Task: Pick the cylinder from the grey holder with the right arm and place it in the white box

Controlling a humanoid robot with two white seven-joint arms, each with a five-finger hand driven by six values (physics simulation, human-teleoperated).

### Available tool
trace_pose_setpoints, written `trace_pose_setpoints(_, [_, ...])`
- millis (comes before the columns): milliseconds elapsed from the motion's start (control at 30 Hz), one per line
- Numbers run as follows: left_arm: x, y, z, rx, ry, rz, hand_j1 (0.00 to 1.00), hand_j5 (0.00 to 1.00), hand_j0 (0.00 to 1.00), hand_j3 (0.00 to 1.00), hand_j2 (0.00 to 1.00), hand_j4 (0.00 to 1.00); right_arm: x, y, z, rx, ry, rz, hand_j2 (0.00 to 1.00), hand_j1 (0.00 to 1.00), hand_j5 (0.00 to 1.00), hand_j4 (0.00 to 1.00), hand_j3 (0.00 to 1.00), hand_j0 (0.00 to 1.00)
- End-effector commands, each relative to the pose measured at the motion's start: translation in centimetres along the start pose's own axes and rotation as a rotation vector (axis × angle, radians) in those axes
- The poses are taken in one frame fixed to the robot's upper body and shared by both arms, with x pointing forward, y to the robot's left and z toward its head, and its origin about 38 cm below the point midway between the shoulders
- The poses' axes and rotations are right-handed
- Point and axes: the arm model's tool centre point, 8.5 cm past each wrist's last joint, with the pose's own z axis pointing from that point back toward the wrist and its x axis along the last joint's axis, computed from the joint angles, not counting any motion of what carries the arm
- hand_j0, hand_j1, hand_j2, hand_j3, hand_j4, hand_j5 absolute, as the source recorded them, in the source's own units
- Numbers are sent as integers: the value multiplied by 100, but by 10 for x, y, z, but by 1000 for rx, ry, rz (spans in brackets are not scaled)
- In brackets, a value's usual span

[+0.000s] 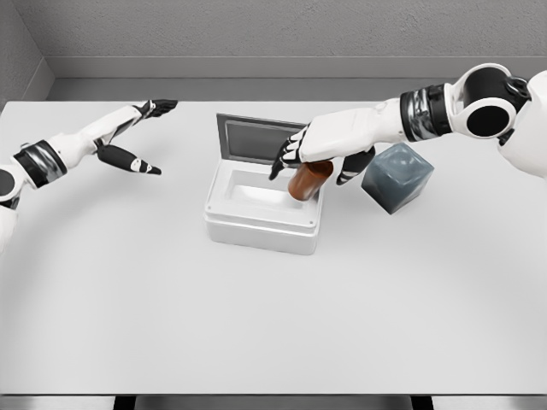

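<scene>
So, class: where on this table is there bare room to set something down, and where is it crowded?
Free: the wide front strip of the white table before the open white box, and the patch between it and the open left robot hand. Crowded: the right robot hand holds the brown cylinder at the box's right edge, close beside the grey cube holder.

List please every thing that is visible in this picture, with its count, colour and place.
White rectangular box: one, white, table centre, lid open behind it.
Brown cylinder: one, brown, tilted over the box's right edge, held by the right hand.
Grey cube-shaped holder: one, dark grey, right of the box, tilted.
Table: one, white, fills most of the view.
Left hand: one, white and black, far left over the table, open.
Right hand: one, white and black, above the box, grasping the cylinder.
</scene>
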Motion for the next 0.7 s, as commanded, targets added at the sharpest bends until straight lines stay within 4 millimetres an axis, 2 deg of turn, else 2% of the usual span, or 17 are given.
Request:
trace_pose_setpoints(0, [0, 0, 0, 6, -4, 7, 100, 100, 100, 100, 100, 100, 3, -1, -3, 3, -9, 12, 98, 98, 98, 98, 98, 98])
trace_pose_setpoints(233, [2, 1, 0, 6, -8, 5, 100, 100, 100, 100, 100, 100, 12, -18, 0, -13, -24, 59, 98, 98, 98, 98, 98, 98])
trace_pose_setpoints(367, [2, 1, 0, 4, -7, 2, 100, 100, 100, 100, 100, 100, 16, -20, 2, -15, -30, 71, 98, 98, 98, 98, 98, 98])
trace_pose_setpoints(533, [3, 1, 0, 2, -9, -1, 100, 100, 100, 100, 100, 100, 22, -24, 24, -22, -19, 98, 98, 98, 98, 98, 98, 98])
trace_pose_setpoints(667, [4, 1, 0, 1, -12, -4, 100, 100, 100, 100, 100, 100, 29, -28, 50, -31, -1, 117, 98, 98, 98, 98, 98, 98])
